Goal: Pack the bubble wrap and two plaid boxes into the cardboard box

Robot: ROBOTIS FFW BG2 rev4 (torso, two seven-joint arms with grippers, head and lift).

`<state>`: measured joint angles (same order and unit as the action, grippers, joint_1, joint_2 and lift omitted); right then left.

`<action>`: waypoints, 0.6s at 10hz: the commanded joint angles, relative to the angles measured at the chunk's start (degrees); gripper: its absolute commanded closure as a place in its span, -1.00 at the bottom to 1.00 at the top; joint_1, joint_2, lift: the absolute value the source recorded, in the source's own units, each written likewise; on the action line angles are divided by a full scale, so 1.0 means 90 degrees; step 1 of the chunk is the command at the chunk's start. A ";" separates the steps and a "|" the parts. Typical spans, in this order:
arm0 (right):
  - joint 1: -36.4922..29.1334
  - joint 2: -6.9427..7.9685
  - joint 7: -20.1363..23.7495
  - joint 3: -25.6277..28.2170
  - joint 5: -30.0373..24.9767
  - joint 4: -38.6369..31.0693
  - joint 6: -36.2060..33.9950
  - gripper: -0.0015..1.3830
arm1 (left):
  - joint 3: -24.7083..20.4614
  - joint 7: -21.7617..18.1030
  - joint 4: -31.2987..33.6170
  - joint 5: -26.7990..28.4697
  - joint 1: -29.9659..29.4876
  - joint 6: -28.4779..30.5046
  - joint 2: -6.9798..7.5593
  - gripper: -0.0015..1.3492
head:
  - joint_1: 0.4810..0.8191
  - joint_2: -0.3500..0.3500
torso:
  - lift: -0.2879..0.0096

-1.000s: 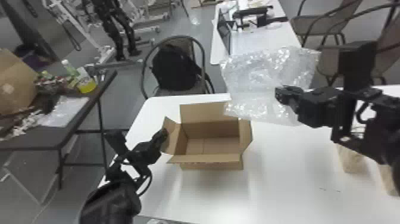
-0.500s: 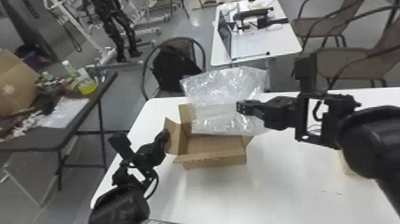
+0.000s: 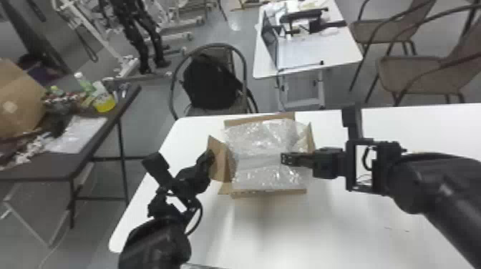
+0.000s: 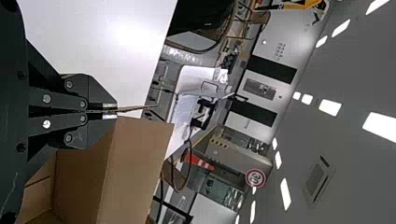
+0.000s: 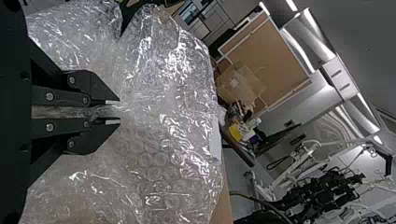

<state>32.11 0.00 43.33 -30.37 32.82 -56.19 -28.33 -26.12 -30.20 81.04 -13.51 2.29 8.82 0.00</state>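
black arms (image 3: 429,186) | curved black cable (image 3: 201,214) | round silver screws (image 5: 49,96) | pale fingertips (image 5: 112,102)

Jaws pinching likely flap (image 4: 136,109), cardboard box (image 4: 83,179), table (image 4: 98,39)

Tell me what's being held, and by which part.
The left tool grips the cardboard box by a flap; the right tool pinches the bubble wrap by a bunched fold.

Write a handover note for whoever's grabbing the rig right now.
Left gripper: shut on a side flap of the cardboard box.
Right gripper: pinching the bubble wrap.
Things: wrap spread over the box's opening; box open on the white table.
Done: wrap brought to the box, not yet released.
Left: settle and release it; likely then the two plaid boxes, whereabouts unconfirmed.
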 commanded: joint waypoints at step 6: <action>0.0466 0.0006 -0.0147 -0.0454 0.0328 0.1409 0.1116 -0.20 | 0.0363 0.0084 0.0029 -0.0374 -0.0030 -0.0062 -0.0017 0.81 | 0.27 1.00 | 0.60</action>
<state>36.22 0.00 42.02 -34.28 35.51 -44.51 -18.41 -22.96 -29.44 81.29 -16.65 2.00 8.30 0.00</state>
